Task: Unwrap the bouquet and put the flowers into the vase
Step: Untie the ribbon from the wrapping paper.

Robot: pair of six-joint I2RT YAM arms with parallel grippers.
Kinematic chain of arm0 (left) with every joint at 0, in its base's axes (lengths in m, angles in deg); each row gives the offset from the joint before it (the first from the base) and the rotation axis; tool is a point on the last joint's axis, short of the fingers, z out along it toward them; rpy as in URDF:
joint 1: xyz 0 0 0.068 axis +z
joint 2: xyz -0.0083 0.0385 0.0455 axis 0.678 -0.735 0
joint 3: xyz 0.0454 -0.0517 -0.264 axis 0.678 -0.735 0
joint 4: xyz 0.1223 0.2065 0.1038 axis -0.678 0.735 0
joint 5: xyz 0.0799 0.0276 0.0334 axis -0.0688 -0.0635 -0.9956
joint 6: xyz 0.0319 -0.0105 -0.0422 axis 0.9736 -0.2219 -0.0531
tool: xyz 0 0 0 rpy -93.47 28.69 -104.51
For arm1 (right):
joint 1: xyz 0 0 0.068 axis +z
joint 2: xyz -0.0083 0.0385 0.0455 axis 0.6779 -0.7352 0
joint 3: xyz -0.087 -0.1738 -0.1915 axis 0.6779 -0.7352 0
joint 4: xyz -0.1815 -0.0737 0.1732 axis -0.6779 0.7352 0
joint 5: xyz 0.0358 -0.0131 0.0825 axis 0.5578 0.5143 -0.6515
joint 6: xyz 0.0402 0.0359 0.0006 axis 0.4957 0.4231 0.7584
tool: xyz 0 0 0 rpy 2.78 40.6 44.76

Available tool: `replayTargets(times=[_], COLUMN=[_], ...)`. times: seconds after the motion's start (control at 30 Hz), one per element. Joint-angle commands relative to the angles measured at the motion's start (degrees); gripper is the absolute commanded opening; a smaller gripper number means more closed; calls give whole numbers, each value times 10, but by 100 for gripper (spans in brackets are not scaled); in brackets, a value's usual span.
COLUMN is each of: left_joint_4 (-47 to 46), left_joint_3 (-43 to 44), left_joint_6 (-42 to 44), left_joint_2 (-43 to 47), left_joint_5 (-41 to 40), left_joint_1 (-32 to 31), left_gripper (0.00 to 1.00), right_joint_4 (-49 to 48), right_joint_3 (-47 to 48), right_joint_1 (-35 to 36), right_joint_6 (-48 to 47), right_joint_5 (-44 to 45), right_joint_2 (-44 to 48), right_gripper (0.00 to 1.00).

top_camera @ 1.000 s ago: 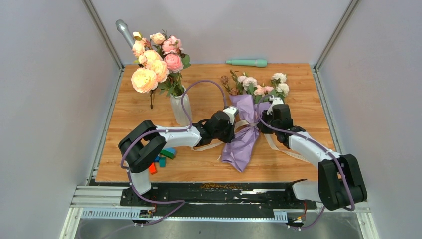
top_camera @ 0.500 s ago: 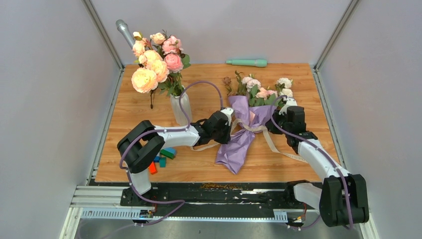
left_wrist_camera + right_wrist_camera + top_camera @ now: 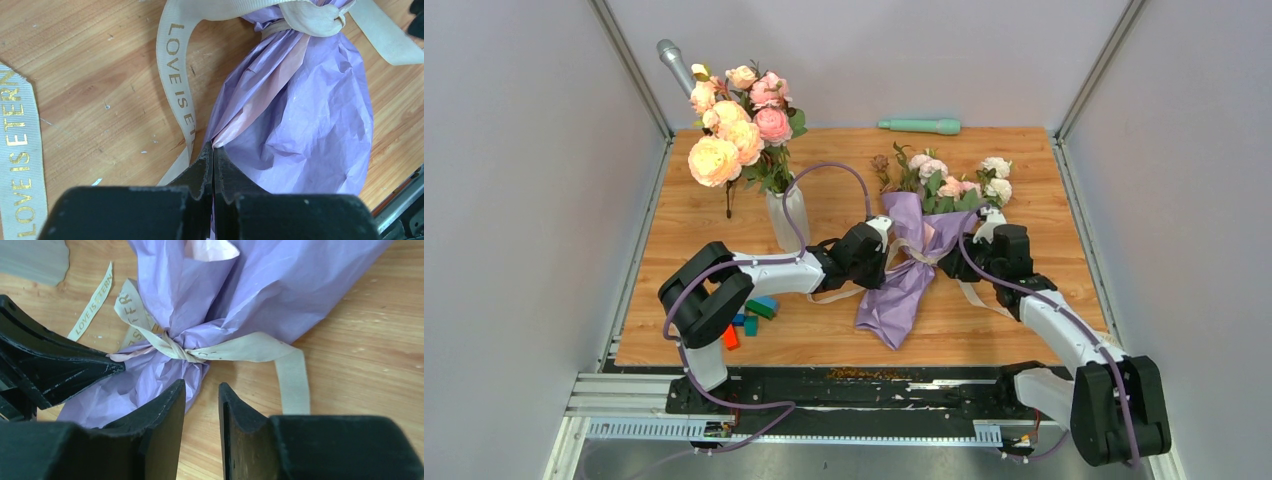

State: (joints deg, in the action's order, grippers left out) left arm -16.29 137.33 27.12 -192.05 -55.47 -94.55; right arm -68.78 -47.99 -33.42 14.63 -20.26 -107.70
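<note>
The left gripper [image 3: 213,150] is closed tight, its two fingertips pressed together on a fold of the lilac paper [image 3: 310,115] where the pink inner side shows, on the lower part of the wrap below the knot; a loop of beige ribbon [image 3: 176,75] printed with gold letters lies on the wood just beside it. The right gripper [image 3: 201,387] stands narrowly open with nothing between its jaws, hovering just short of the ribbon knot [image 3: 176,351], with a flat ribbon tail [image 3: 292,377] trailing on the table to one side; the dark fingers of the left gripper reach the wrap from the opposite side. The bouquet [image 3: 912,262] lies on the wooden table [image 3: 1034,160] between the two grippers, still tied, with the flowers [image 3: 946,180] pointing to the far edge and the paper's tail toward the arms. The vase [image 3: 780,214] stands upright to the left, well apart from the bouquet, and holds a bunch of larger peach and pink blooms [image 3: 732,125]
</note>
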Motion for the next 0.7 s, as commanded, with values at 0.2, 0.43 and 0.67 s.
replayTargets(times=[0.2, 0.43, 0.67], left_joint_4=[14, 15, 15], left_joint_3=[2, 5, 4], left_joint_6=[-5, -5, -5], left_joint_2=[18, 14, 13], left_joint_5=[-3, -3, -3], left_joint_1=[2, 2, 2], left_gripper=[0, 0, 0], right_joint_4=[-96, -110, -118], right_joint_3=[3, 20, 39], right_joint_1=[34, 50, 60], right_joint_6=[17, 13, 10], right_joint_5=[-9, -4, 3], right_joint_2=[-54, -86, -110], right_gripper=[33, 33, 30])
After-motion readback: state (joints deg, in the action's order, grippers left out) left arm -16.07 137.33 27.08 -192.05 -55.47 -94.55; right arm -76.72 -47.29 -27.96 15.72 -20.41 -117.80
